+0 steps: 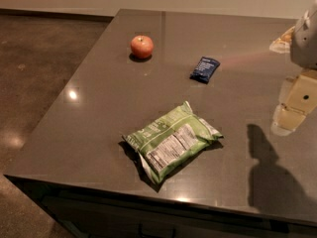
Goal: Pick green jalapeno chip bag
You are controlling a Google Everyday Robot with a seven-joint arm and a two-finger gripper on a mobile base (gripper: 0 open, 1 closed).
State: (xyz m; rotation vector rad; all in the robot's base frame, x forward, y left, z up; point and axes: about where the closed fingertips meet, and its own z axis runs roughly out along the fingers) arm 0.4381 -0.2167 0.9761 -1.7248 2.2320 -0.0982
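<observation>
Near the worktop's [99, 83] front edge, at six o'clock, the green jalapeno chip bag [172, 142] is laid flat, label up, sealed, contents hidden. It is set apart from the apple [141, 46] at eleven and the dark-blue packet [205, 69] at one, probably for free access. At three o'clock the tool [292, 114] is held well apart from the bag; it is fully open.

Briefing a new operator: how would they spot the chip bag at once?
Look on the dark table near its front edge, left of the gripper at the right. The chip bag is the largest item: crinkly green with a white label, unlike the red apple and small blue packet behind.
</observation>
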